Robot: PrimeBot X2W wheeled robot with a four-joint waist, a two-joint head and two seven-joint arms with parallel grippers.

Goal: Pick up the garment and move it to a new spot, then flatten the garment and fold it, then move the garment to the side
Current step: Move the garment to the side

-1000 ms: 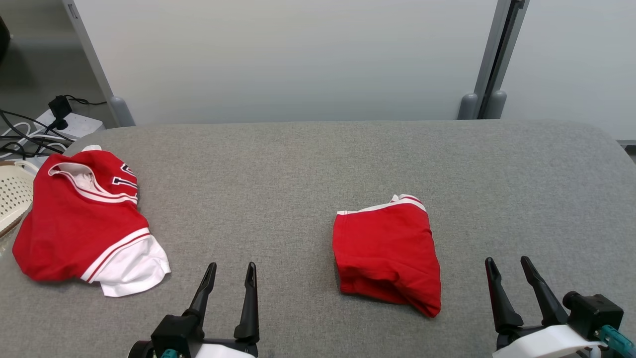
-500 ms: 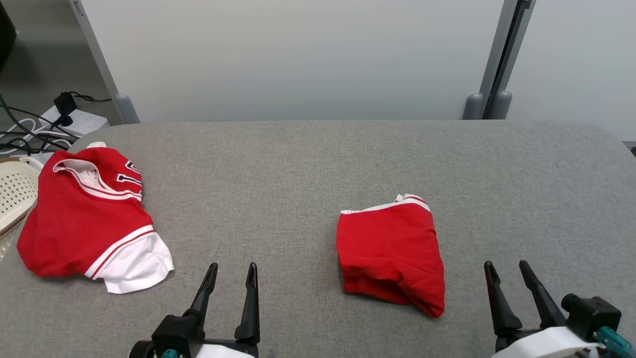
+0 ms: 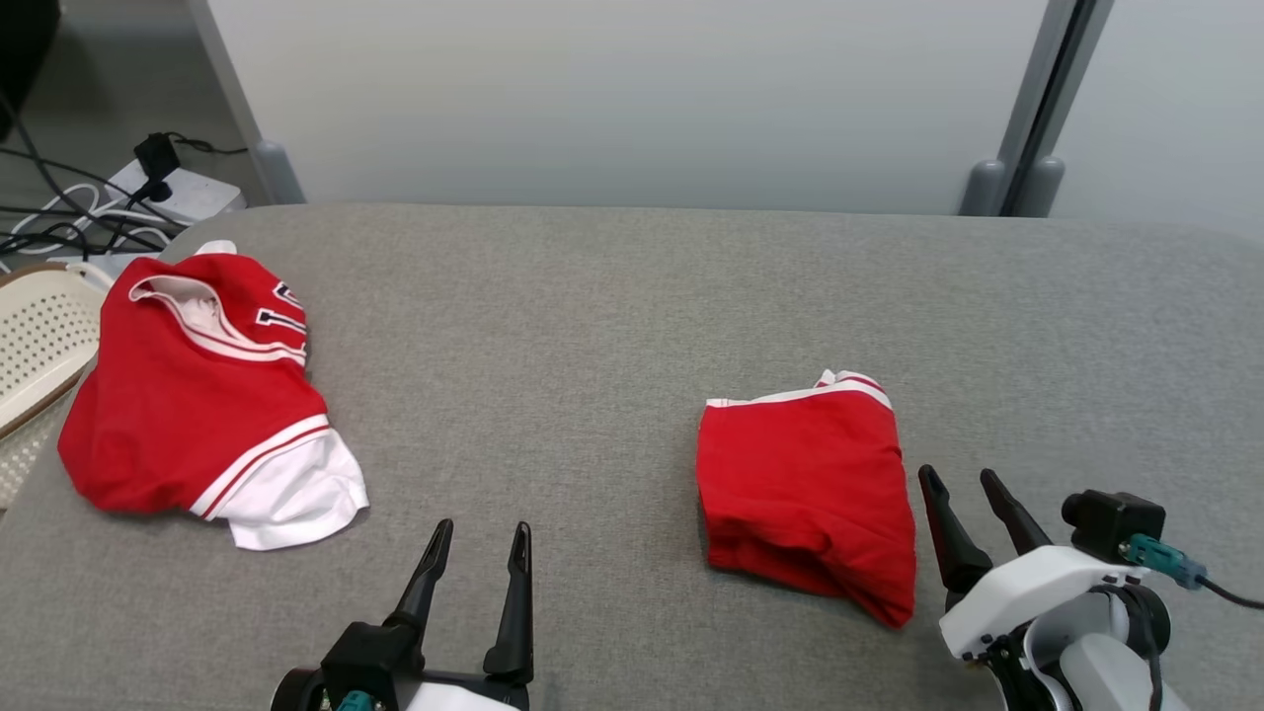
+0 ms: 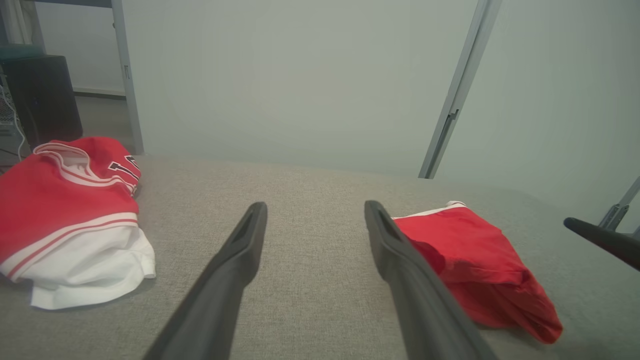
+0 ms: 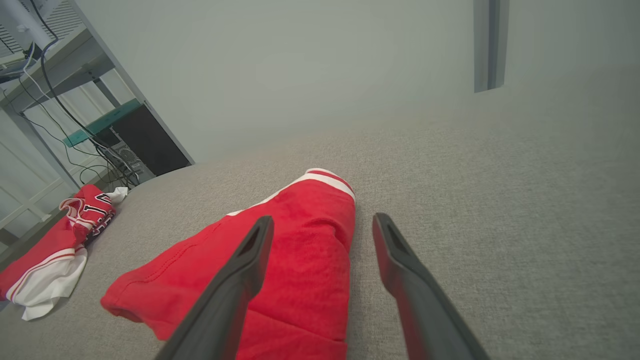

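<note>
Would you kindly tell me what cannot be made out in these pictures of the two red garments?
Crumpled red-and-white jersey: its dark printed number, head view, is partly folded under cloth.
Cream perforated plastic basket: head view, cut off by the left edge.
Folded red garment with white trim: near end, right wrist view, cut off by the bottom edge.

Soft red cloth garment (image 3: pixel 805 494), coarse grey woven table cover (image 3: pixel 592 316), perforated plastic basket (image 3: pixel 39 346)

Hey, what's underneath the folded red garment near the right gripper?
The folded red garment lies on the grey table covering. Grey cloth shows all round its edges and nothing pokes out. Whatever is beneath its middle is covered, so I cannot tell.
</note>
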